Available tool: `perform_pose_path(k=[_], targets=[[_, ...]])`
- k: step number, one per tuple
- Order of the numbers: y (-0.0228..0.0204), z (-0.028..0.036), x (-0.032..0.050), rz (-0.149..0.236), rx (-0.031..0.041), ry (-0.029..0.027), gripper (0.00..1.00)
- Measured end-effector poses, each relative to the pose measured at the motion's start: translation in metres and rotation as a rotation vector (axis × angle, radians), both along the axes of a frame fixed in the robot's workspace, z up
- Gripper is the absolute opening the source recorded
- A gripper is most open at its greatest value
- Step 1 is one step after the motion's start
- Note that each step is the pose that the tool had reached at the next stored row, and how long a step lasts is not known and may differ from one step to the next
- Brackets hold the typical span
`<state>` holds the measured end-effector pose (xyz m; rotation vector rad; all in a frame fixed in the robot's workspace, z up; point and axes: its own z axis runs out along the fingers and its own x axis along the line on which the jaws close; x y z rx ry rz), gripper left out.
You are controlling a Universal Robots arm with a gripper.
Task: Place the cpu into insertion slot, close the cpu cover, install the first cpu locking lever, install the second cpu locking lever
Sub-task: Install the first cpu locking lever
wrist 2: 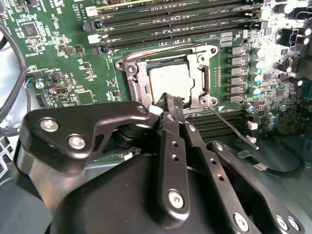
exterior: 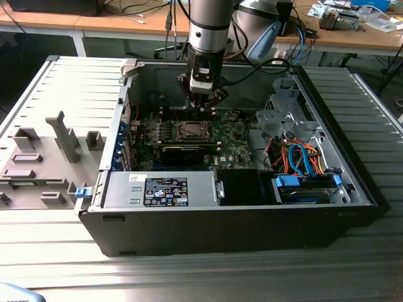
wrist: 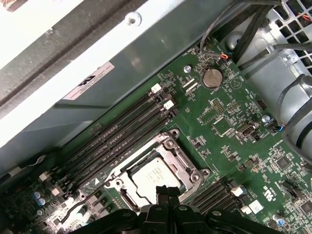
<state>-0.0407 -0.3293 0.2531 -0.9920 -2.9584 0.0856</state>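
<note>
The cpu (wrist 2: 168,80) (wrist: 152,176), a silvery square chip, sits in the insertion slot (exterior: 189,130) on the green motherboard (wrist: 219,146). The cpu cover (wrist 2: 201,78) (wrist: 189,169), a silvery frame, lies flat around it. One thin wire locking lever (wrist 2: 234,126) sticks out free from a socket corner. Another lever (wrist 2: 161,47) runs along the socket's far edge. My gripper (wrist 2: 168,100) (wrist: 167,191) (exterior: 201,104) hovers just above the socket's near edge, fingers shut together with nothing between them.
The board lies in an open black computer case (exterior: 227,220). Long black memory slots (wrist 2: 170,19) (wrist: 122,131) flank the socket. A drive cage (exterior: 283,116) and coloured cables (exterior: 302,157) fill the exterior view's right. A grey fixture plate (exterior: 56,145) lies outside the case on the left.
</note>
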Motion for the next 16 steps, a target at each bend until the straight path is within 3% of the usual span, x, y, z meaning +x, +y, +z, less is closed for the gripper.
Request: perform_pose_path(k=[16], targets=[[0.0000, 0.0000, 0.0000, 0.069, 0.0000, 0.0000, 0.11]])
